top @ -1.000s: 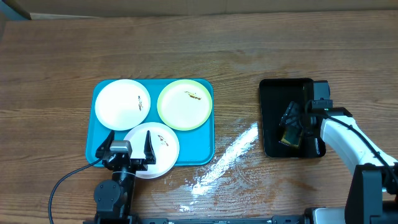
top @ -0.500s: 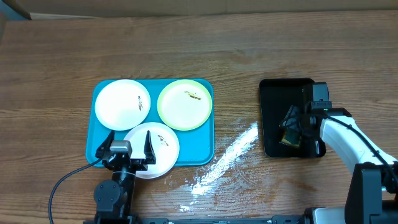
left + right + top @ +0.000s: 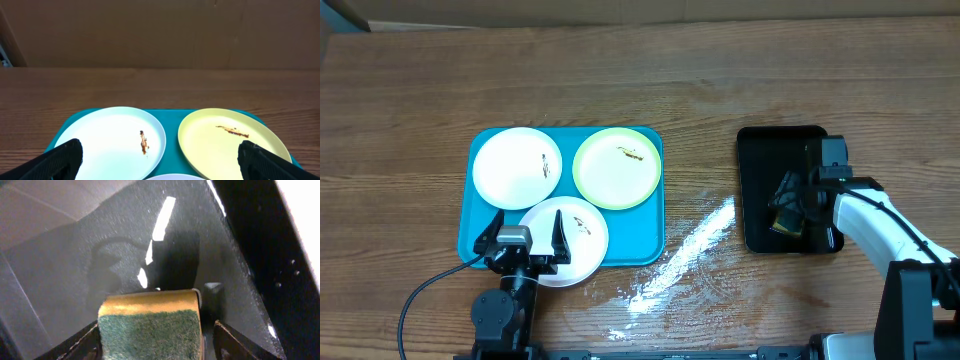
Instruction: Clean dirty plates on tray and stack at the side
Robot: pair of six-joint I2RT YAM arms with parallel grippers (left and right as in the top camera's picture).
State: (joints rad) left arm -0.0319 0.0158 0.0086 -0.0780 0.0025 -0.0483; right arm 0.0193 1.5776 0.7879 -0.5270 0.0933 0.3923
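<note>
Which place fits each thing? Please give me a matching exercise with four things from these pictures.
Things:
1 pale green plate
2 sponge
3 black tray
4 left end effector

Places:
A between the right end effector's fingers
B above the near white plate
C far right corner of the blue tray
D on the table, right of the blue tray

Pairs: 1-C; 2-A; 3-D; 4-B

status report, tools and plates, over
Left tool open over nearest plate. Right tool straddling sponge, grip unclear. Three specked plates on turquoise tray. Nothing blocking.
</note>
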